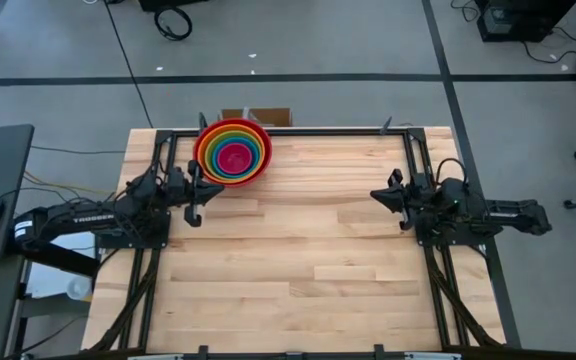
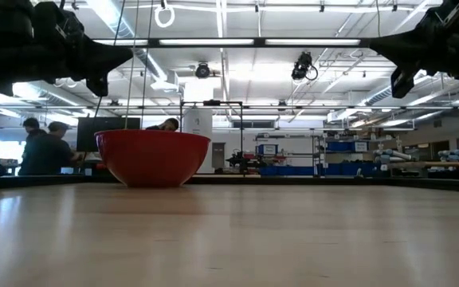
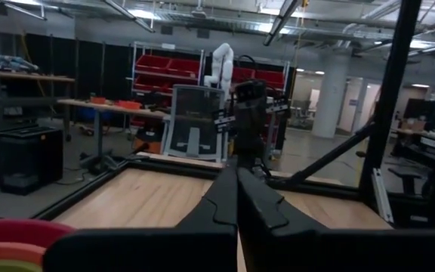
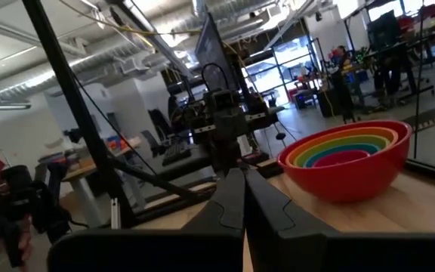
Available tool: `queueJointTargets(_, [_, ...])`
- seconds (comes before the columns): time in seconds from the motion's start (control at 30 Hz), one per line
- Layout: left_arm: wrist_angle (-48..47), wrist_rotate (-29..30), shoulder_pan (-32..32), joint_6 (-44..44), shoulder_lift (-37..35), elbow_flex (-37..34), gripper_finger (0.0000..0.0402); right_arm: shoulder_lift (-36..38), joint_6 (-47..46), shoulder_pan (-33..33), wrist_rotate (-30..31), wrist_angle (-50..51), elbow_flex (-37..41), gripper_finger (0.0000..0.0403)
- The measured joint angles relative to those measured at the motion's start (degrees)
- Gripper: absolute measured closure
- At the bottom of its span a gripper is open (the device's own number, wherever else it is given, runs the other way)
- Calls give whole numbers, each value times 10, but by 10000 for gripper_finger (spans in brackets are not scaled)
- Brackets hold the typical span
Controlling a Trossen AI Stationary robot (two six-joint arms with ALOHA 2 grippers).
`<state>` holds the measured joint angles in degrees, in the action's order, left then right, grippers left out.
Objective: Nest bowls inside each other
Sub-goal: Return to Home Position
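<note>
The bowls (image 1: 233,151) stand nested in one stack near the table's far edge, left of centre: red outermost, then orange, yellow, green, blue and a small magenta-pink one inside. The stack rests on the red bowl's base (image 2: 151,182). In the right wrist view the stack (image 4: 346,160) shows its coloured rims. My left gripper (image 1: 196,190) is shut and raised above the table, just near and left of the stack, holding nothing. My right gripper (image 1: 380,195) is shut and raised over the table's right side, far from the bowls.
A black metal frame (image 1: 288,131) runs along the table's far edge and down both sides by the arm bases. Bare wood (image 1: 298,270) spreads across the middle and near part of the table. People sit at desks in the room behind (image 2: 42,147).
</note>
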<state>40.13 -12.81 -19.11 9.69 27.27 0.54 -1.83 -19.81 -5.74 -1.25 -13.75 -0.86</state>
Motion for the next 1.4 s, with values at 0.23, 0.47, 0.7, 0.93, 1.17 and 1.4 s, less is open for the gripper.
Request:
queueJointTargets(0.23, [-8,1,-21,2,0,0,400,0,-11,0,-10,0,0,396])
queueJointTargets(0.47, [-44,-21,-2,6,1,0,400,0,12,0,-15,12,-1,396])
queueJointTargets(0.7, [-41,-19,-2,-8,1,0,400,0,19,0,-16,17,-1,395])
queueJointTargets(0.93, [-24,-18,8,26,0,0,400,0,-11,0,-16,17,-1,388])
queueJointTargets(1.17, [-14,-28,-13,41,-20,44,400,0,-43,0,-48,17,-1,388])
queueJointTargets(1.4, [-167,-84,-59,47,-116,45,400,0,-16,0,-29,21,-1,388])
